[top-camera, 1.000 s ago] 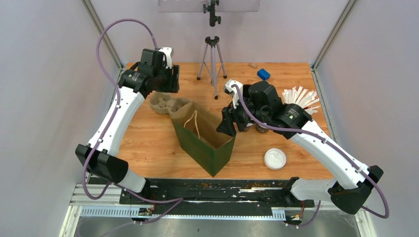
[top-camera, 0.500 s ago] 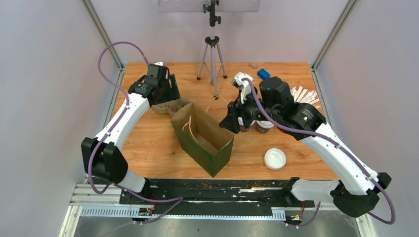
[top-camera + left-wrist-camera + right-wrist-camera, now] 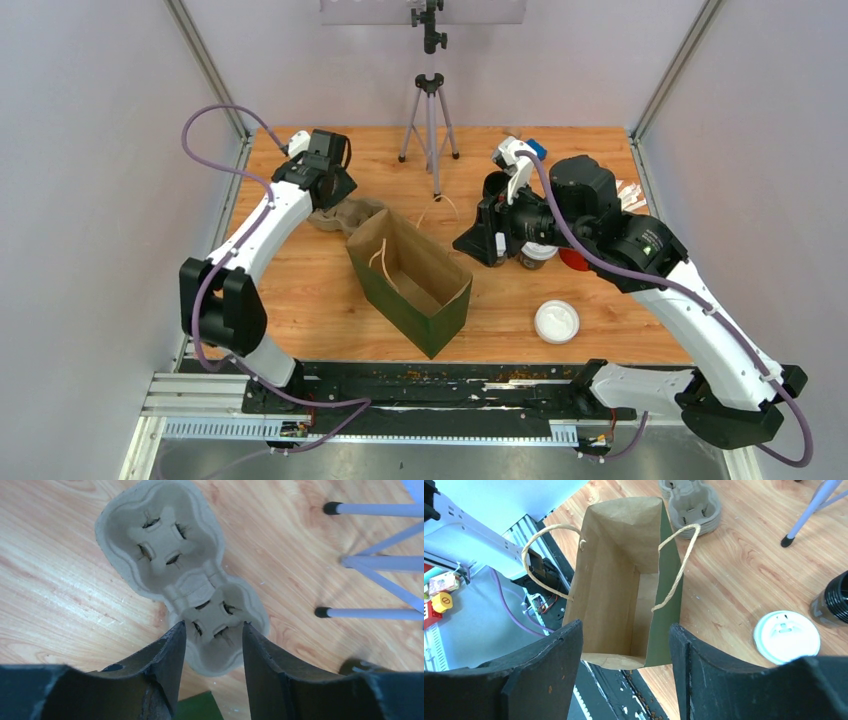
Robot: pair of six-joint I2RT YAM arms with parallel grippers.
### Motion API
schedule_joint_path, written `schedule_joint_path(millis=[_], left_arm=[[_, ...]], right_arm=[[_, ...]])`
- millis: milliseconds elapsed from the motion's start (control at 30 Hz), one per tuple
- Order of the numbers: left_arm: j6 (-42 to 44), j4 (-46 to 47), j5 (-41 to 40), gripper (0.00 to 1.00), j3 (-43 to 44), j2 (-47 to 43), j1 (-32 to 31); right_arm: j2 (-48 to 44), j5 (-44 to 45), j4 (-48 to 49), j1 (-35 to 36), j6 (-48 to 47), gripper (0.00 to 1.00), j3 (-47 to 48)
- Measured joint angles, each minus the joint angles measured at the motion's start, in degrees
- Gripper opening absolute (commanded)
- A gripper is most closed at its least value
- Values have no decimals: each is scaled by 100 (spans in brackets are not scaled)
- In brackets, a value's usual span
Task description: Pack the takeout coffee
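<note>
Both arms have shifted: the left gripper has swung out over the pulp cup carrier, and the right gripper has drawn back from the paper bag. Left jaws stand partly apart astride the carrier's near well, gripping nothing, probably lining up to take it first. Right jaws gape empty. One takeout coffee waits unpacked under the right arm; its twin is hidden.
</note>
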Motion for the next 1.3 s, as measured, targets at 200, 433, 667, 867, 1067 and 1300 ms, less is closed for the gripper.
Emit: schedule_joint_path(millis=[200,433,667,867,1067,1300], left_arm=[[-535,-81,-66,49,-2,542,7],[-925,-184,-76,49,55,874,7],[-1185,-356,-129,48,63,1049,7],[-1237,-396,-227,50,87,1152,7],[-1266,-402,-323,52,162,1279,7],[-1270,-396,-424,52,208,1309,7]], right_arm=[[9,166,-107,0,-2,64,240],[81,236,-122,0,-4,64,389],[105,310,-297,0,-31,64,389],[116,367,-361,0,-59,64,389],[157,382,-365,0,-76,64,391],[179,387,-378,0,-116,64,393]])
